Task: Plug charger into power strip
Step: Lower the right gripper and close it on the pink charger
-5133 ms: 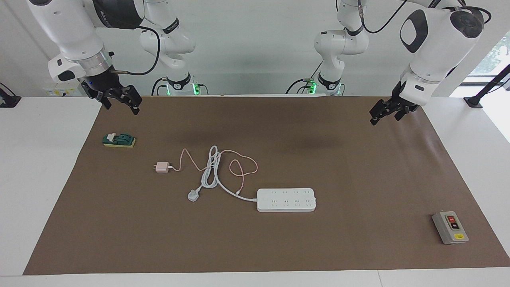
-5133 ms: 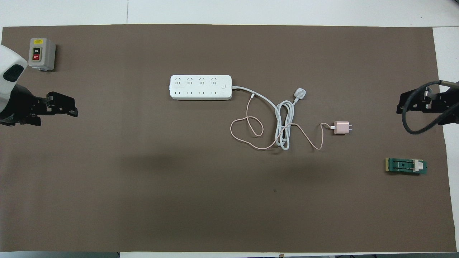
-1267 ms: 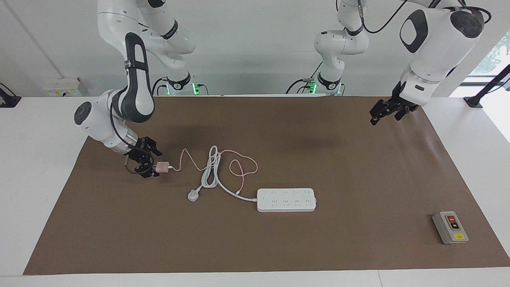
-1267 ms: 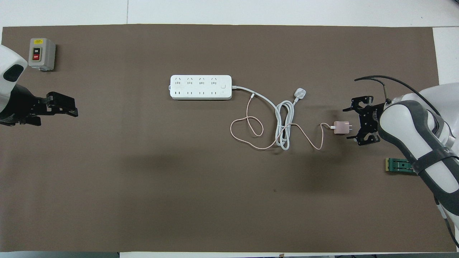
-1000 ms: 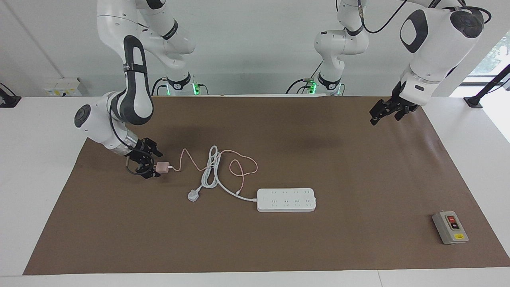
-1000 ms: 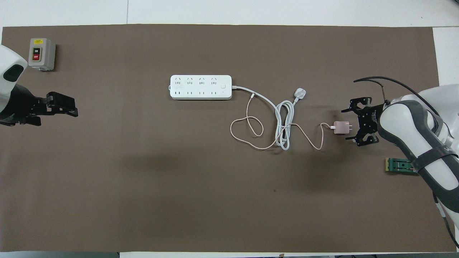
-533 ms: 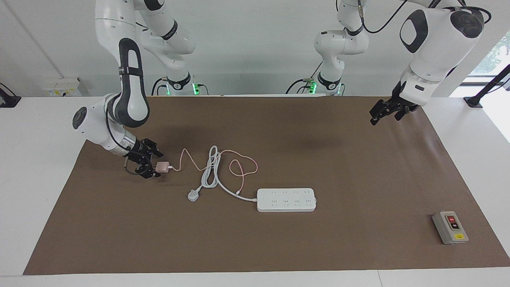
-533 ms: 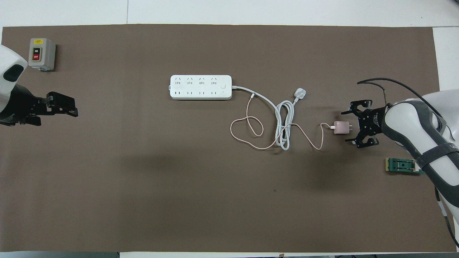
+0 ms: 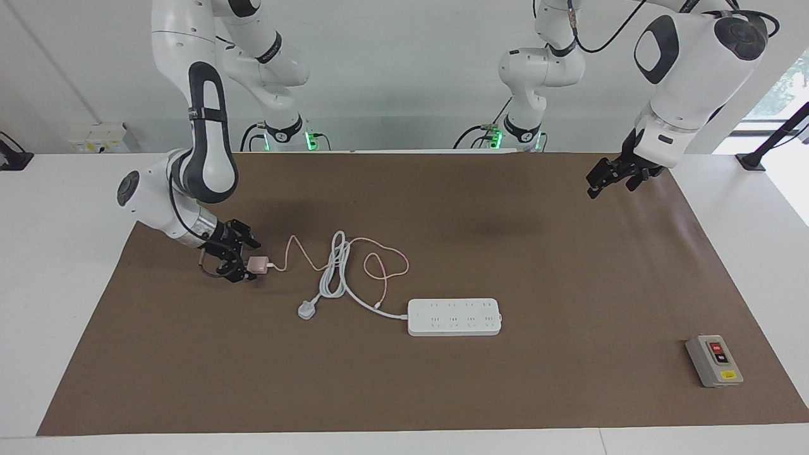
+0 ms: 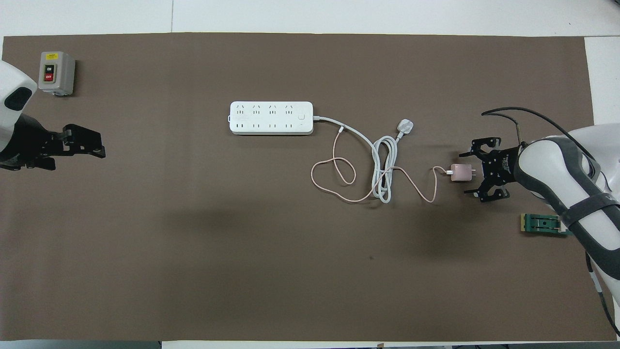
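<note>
Toward the right arm's table end, the right gripper straddles the charger, fingers apart. Over the other end the left gripper waits, fingers apart.

Place: we take this for a robotics lab.
Arms: we see two white robot arms mounted at one edge of a white worktop.
Surface: we see a plain brown mat spread over the worktop, with small test pieces laid out well apart.
Test pieces: we note a grey switch box and a small green fixture.
Surroundings: we see bare white walls.
</note>
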You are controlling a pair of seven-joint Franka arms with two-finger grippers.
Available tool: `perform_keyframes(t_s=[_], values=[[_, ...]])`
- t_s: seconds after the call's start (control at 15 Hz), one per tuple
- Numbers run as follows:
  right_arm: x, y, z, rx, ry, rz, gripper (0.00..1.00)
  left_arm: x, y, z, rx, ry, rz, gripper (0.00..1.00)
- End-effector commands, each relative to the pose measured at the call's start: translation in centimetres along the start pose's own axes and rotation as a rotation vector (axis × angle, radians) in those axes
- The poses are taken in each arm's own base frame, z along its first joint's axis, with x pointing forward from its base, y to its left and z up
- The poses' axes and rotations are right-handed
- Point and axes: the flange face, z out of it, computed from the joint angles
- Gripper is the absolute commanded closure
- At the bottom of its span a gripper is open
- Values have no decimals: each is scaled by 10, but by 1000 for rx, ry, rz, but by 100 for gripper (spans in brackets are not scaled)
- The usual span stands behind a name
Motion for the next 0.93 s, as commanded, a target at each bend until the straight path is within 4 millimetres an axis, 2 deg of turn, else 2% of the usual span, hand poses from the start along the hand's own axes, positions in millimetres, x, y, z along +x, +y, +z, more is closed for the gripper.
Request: perform_keyframes(t_s=[0.0, 0.27, 0.4, 0.73, 0.87], values=[[4, 3, 2, 15, -19, -19, 1, -7, -2, -2, -11, -7, 0, 0], [8, 5, 7, 19, -24, -25, 4, -3, -4, -5, -13, 24, -1, 0], [10, 5, 6, 30, -24, -17, 4, -3, -14, -2, -20, 27, -15, 0], [16, 5, 7, 42, -41, 10, 5, -4, -14, 3, -26, 16, -12, 0], [17, 6, 7, 44, -43, 12, 8, 0, -16, 8, -86, 10, -34, 0]])
